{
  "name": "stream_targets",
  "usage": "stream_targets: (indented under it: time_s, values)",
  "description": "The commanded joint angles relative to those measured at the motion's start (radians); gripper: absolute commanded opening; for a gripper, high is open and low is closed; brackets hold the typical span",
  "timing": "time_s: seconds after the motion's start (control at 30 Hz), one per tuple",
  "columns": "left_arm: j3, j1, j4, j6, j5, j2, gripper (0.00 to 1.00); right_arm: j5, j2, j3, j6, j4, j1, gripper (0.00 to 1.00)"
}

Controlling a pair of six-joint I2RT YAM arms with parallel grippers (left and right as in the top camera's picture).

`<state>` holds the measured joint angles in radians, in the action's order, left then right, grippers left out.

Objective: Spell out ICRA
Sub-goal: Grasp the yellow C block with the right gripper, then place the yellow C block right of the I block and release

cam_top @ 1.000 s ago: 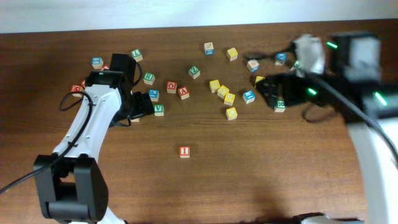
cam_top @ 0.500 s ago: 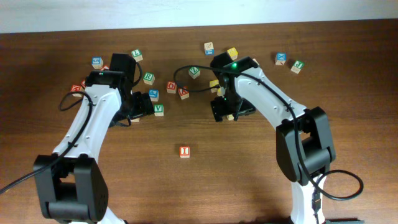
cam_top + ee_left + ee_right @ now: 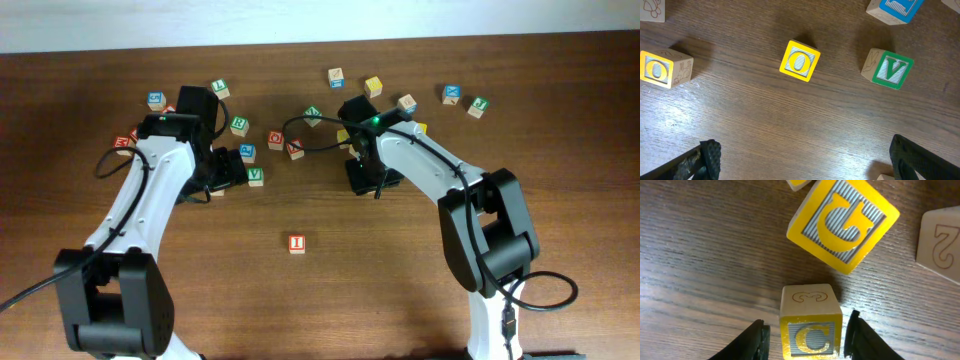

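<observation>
A red I block (image 3: 296, 243) sits alone on the near middle of the table. My right gripper (image 3: 365, 178) is low over the yellow cluster. In the right wrist view it (image 3: 807, 340) straddles a yellow C block (image 3: 811, 330), one finger on each side. A narrow gap shows on both sides, so the jaws are still apart from it. From overhead the C block is hidden under the gripper. My left gripper (image 3: 805, 160) hangs wide open over bare wood below a yellow O block (image 3: 800, 61). From overhead it (image 3: 228, 170) is beside a green V block (image 3: 256, 176).
A tilted yellow G block (image 3: 842, 222) and a plain block marked 2 (image 3: 940, 245) lie just beyond the C block. Two red blocks (image 3: 285, 144), a green block (image 3: 313, 116) and several more letter blocks are scattered along the far half of the table.
My right arm has swung in from the right edge to the yellow cluster. Its jaws have narrowed around the C block. The left arm has not moved.
</observation>
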<state>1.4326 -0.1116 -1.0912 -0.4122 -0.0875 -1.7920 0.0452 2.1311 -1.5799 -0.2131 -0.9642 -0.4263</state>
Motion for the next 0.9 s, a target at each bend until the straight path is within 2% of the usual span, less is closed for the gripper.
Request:
stream_targets:
  time_s: [0.0, 0.17, 0.37, 0.53, 0.57, 0.67, 0.87]
  values:
    - [0.005, 0.003, 0.001, -0.010, -0.015, -0.011, 0.99, 0.012, 0.009, 0.006, -0.002, 0.001, 0.002, 0.41]
    - [0.005, 0.003, 0.001, -0.010, -0.015, -0.011, 0.99, 0.012, 0.009, 0.006, -0.002, 0.026, 0.002, 0.38]
    - [0.005, 0.003, 0.001, -0.010, -0.015, -0.011, 0.99, 0.011, 0.009, 0.006, -0.003, 0.029, 0.002, 0.25]
    - [0.005, 0.003, 0.001, -0.010, -0.015, -0.011, 0.99, -0.030, -0.006, -0.063, -0.006, -0.086, 0.001, 0.20]
    - [0.005, 0.003, 0.001, -0.010, -0.015, -0.011, 0.99, -0.041, -0.037, -0.113, -0.026, -0.163, 0.001, 0.16]
    - [0.005, 0.003, 0.001, -0.010, -0.015, -0.011, 0.99, -0.042, -0.131, -0.192, -0.090, -0.292, 0.001, 0.15]
    - [0.005, 0.003, 0.001, -0.010, -0.015, -0.011, 0.99, -0.106, -0.530, -0.242, -0.187, -0.478, 0.001, 0.16]
